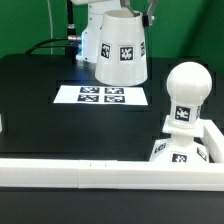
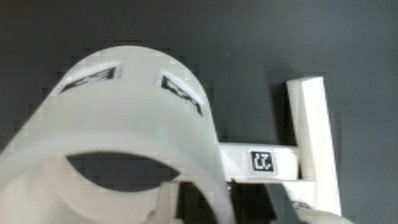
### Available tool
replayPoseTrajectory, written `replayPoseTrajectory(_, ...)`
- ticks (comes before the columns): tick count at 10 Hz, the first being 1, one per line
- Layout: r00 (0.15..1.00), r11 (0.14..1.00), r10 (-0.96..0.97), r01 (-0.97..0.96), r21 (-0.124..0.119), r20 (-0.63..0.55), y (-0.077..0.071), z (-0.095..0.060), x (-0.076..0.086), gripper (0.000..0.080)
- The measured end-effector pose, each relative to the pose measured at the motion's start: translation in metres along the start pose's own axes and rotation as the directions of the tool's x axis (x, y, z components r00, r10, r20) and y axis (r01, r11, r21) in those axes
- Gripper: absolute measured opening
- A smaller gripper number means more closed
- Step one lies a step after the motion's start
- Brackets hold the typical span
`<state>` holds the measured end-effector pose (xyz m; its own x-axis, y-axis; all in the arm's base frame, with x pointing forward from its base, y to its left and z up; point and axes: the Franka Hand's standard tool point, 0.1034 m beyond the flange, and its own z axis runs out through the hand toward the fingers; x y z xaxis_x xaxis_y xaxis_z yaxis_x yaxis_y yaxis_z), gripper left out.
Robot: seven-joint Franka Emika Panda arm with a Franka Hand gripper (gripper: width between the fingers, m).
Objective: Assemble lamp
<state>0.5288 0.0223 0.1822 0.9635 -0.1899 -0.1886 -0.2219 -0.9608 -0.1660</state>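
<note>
Shade (image 1: pixel 123 50) up off table, in jaws

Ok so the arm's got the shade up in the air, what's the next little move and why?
Probably carry the shade toward the exterior view's right until it hangs above the bulb. The gripper seems to hold the shade clear of the table, above the marker board, while the bulb stands upright on the base, well off to that side. Its fingers are partly hidden in both views.
</note>
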Motion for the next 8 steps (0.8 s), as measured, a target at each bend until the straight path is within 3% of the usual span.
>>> replayPoseTrajectory(4,1.0,1.0,-0.001,0.001,0.0,0.005,-0.001,0.002,-0.001,0.0044)
replayPoseTrajectory(8,0.999,0.999,0.031,-0.032,0.022,0.017,-0.049,-0.038,0.017,0.0044)
